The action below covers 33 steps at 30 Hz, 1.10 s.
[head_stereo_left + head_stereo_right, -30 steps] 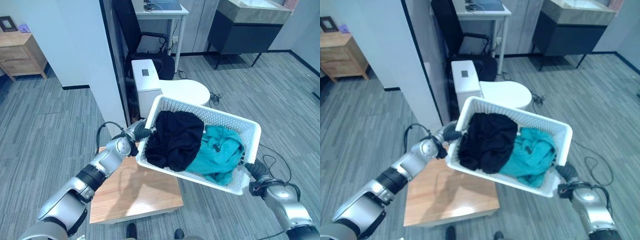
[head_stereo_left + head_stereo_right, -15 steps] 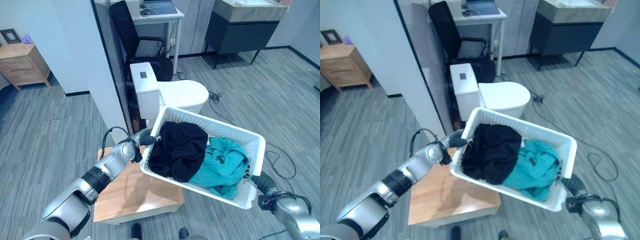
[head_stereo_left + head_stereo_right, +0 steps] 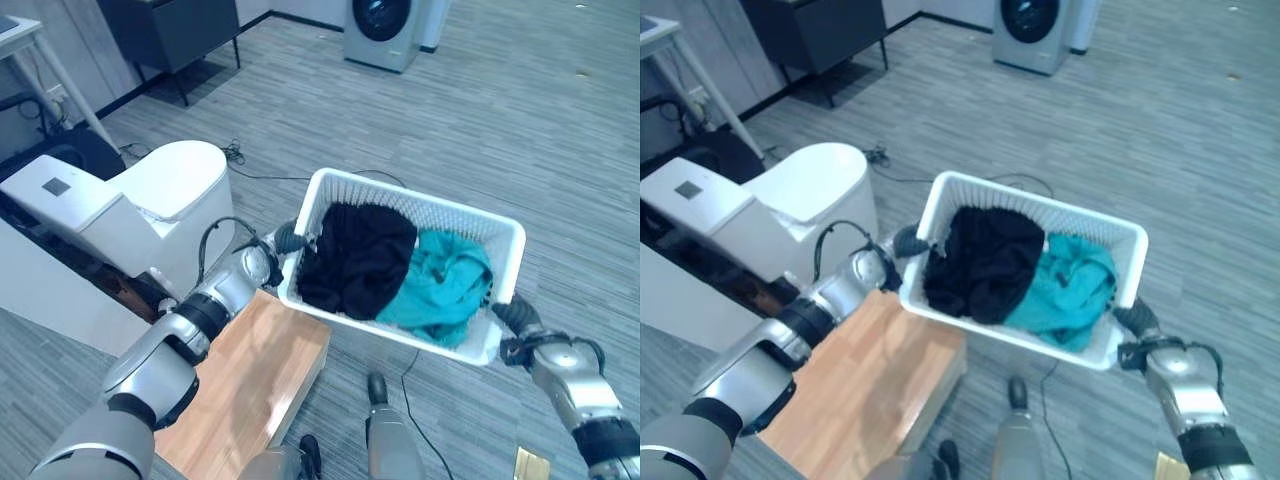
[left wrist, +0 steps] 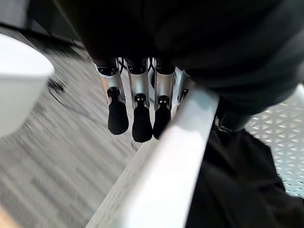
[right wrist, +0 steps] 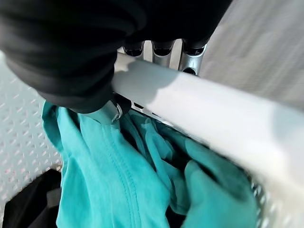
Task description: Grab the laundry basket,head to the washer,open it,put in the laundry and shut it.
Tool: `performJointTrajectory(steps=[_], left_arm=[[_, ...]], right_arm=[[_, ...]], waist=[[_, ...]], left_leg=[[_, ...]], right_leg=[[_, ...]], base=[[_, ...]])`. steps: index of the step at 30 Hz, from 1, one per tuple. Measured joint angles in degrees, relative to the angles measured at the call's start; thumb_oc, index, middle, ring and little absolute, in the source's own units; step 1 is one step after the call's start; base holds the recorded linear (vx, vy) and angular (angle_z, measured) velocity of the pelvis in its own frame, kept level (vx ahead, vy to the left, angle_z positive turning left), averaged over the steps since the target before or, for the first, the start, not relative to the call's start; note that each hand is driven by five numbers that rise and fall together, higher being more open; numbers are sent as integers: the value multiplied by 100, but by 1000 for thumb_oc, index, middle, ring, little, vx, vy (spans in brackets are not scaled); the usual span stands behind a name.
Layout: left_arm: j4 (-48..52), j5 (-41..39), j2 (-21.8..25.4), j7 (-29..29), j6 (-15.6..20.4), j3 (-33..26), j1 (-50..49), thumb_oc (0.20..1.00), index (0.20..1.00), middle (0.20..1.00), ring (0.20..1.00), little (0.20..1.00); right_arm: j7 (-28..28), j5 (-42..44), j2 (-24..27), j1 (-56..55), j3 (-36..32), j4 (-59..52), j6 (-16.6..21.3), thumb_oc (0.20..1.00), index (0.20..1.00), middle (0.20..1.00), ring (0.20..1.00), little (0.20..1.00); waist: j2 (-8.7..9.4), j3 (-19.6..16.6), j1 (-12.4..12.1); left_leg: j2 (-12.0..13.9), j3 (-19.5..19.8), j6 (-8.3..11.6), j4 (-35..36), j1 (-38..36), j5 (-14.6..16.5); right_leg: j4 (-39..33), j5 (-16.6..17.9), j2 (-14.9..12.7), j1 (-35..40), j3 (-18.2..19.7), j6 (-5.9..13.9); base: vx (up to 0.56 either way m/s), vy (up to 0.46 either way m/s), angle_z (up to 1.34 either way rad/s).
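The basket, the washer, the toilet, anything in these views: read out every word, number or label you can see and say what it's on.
No readable text anywhere.
Laundry basket: plain white mesh, no label visible.
Black garment and teal garment: no print visible.
Washer: any markings too small to read.
Toilet: a small dark square panel on the tank, nothing legible on it.

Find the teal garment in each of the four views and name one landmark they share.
Left eye view: teal garment, in the basket's right half.
Right eye view: right half again.
Left wrist view: not in it.
Right wrist view: close up, below the rim.
Shared landmark: the white basket rim.
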State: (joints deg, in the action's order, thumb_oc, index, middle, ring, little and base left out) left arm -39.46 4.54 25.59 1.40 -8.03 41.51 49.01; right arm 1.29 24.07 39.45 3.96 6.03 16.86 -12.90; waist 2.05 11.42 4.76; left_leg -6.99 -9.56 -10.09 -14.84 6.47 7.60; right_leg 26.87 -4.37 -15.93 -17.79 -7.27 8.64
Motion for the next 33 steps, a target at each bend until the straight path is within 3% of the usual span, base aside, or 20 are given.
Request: performJointTrajectory(steps=[1, 4, 6, 7, 8, 9, 10, 11, 13, 15, 17, 18, 19, 22, 23, 24, 29, 31, 32, 33], left_arm=[[0, -3, 53, 4, -29, 36, -12, 200, 200, 200, 200, 200], [22, -12, 381, 4, -42, 13, 36, 200, 200, 200, 200, 200], [97, -11, 520, -6, -42, -58, 57, 200, 200, 200, 200, 200], [186, -9, 571, -11, -42, -80, 44, 200, 200, 200, 200, 200], [251, -7, 632, -15, -41, -90, 32, 200, 200, 200, 200, 200], [319, -5, 693, 3, -42, -95, 30, 200, 200, 200, 200, 200], [382, -5, 694, -2, -45, -107, 5, 200, 200, 200, 200, 200], [515, 0, 759, 8, -51, -149, -138, 200, 200, 200, 200, 200], [586, 1, 753, 2, -49, -252, -277, 200, 200, 200, 200, 200], [699, 4, 698, 8, -44, -230, -460, 200, 200, 200, 200, 200], [687, 14, 558, 7, -44, -187, -527, 200, 200, 200, 200, 200], [679, 16, 424, 7, -42, -158, -536, 200, 200, 200, 200, 200], [679, 31, 296, 6, -42, -108, -556, 200, 200, 200, 200, 200], [673, 46, 149, -7, -36, -20, -598, 200, 200, 200, 200, 200], [671, 46, 167, -5, -37, -20, -642, 200, 200, 200, 200, 200], [626, 46, 171, 5, -37, -19, -665, 200, 200, 200, 200, 200], [626, 52, 49, 7, -5, -69, -638, 200, 200, 200, 200, 200], [670, 65, 11, 8, 15, -79, -663, 200, 200, 200, 200, 200], [668, 94, 37, 7, 16, -89, -684, 200, 200, 200, 200, 200], [671, 115, 73, 13, 55, -114, -711, 200, 200, 200, 200, 200]], right_arm=[[30, -17, -5, 40, 113, 3, 0, 200, 200, 200, 200, 200], [33, -21, -100, 462, 470, 164, -15, 200, 200, 200, 200, 200], [40, -20, -180, 527, 475, 127, -18, 200, 200, 200, 200, 200], [35, -17, -214, 566, 485, 151, -19, 200, 200, 200, 200, 200], [34, -16, -234, 586, 457, 160, -19, 200, 200, 200, 200, 200], [47, -16, -244, 595, 459, 148, -19, 200, 200, 200, 200, 200], [45, -16, -248, 598, 444, 169, -19, 200, 200, 200, 200, 200], [56, -13, -292, 565, 464, 186, -32, 200, 200, 200, 200, 200], [127, -12, -291, 516, 442, 157, -32, 200, 200, 200, 200, 200], [133, -11, -290, 277, 387, 115, -32, 200, 200, 200, 200, 200], [132, 0, -281, 75, 271, 96, -25, 200, 200, 200, 200, 200], [131, 69, -268, -156, 106, 10, -19, 200, 200, 200, 200, 200], [128, 110, -253, -410, -40, -95, 10, 200, 200, 200, 200, 200], [72, 228, -219, -622, -104, -61, 80, 200, 200, 200, 200, 200], [47, 236, -219, -605, -103, -55, 86, 200, 200, 200, 200, 200], [24, 247, -235, -629, -103, -57, 123, 200, 200, 200, 200, 200], [-51, 449, -310, -782, -214, -73, 178, 200, 200, 200, 200, 200], [-54, 451, -351, -1090, -487, -409, 193, 200, 200, 200, 200, 200], [-78, 449, -358, -1022, -463, -394, 189, 200, 200, 200, 200, 200], [-91, 450, -344, -929, -450, -348, 189, 200, 200, 200, 200, 200]], waist=[[-28, 16, -106], [-110, -1, -156], [-106, -16, -294], [-108, -58, -527], [-127, -95, -726], [-90, -123, -750], [-137, -141, -789], [-201, -263, -884], [-218, -378, -999], [-117, -513, -925], [-89, -543, -857], [-88, -543, -857], [-86, -544, -849], [30, -534, -784], [72, -527, -828], [211, -472, -821], [739, -189, -570], [817, -122, -453], [732, -65, -520], [644, 1, -522]], left_leg=[[58, -123, 27, 155, -41, -118], [114, -372, 46, 634, -114, -490], [101, -419, 256, 858, -125, -598], [124, -614, 382, 1039, -140, -687], [133, -625, 533, 1155, -80, -764], [138, -644, 631, 1166, -22, -834], [181, -657, 713, 1229, -16, -898], [298, -699, 956, 1413, -24, -1025], [471, -651, 1143, 1504, 22, -1151], [565, -470, 1172, 1512, 65, -1281], [634, -261, 1047, 1524, 76, -1438], [702, -130, 946, 1528, 119, -1596], [808, 73, 1008, 1558, 195, -1754], [1013, 600, 1454, 1605, 357, -2280], [1085, 623, 1448, 1579, 382, -2342], [1151, 522, 1220, 1250, 396, -2023], [1387, 409, 1257, -434, 568, -1144], [1075, 418, 1180, -914, 845, -734], [845, 496, 1130, -810, 886, -663], [413, 881, 1089, -734, 966, -569]], right_leg=[[549, -167, 28, 132, -7, 30], [637, -644, 239, 976, 37, 185], [209, -811, 404, 1489, 21, 65], [-30, -997, 534, 1659, 9, -2], [-488, -1094, 635, 1849, -126, -189], [-848, -1191, 648, 2026, -279, -336], [-1165, -1178, 670, 2142, -450, -300], [-1442, -1043, 756, 2135, -581, -422], [-1874, -715, 983, 2211, -592, -474], [-2324, -461, 1210, 2413, -612, -545], [-2409, -432, 1359, 2508, -756, -604], [-2403, -443, 1507, 2506, -857, -711], [-2505, -414, 1669, 2524, -981, -886], [-2648, -278, 2028, 2594, -1118, -1290], [-2627, -252, 2060, 2572, -1126, -1348], [-2645, -220, 2051, 2597, -1146, -1458], [-2633, -153, 2021, 2552, -1319, -1576], [-2594, -136, 2014, 2347, -1314, -1538], [-2433, -122, 2068, 2180, -1179, -1240], [-2434, -202, 2102, 2164, -863, -814]], base=[[-124, 54, -79], [-85, -8, -57], [-75, -76, -56], [-88, -103, -73], [-119, -162, -69], [-119, -189, -48], [-103, -218, -23], [-103, -292, -44], [-94, -293, -37], [-109, -246, 21], [-176, -333, 41], [-201, -403, 61], [-186, -423, 49], [-169, -428, 60], [-64, -253, 12], [-72, -230, -5], [-20, -118, 21], [144, -67, 10], [223, -90, -20], [140, -46, -79]])
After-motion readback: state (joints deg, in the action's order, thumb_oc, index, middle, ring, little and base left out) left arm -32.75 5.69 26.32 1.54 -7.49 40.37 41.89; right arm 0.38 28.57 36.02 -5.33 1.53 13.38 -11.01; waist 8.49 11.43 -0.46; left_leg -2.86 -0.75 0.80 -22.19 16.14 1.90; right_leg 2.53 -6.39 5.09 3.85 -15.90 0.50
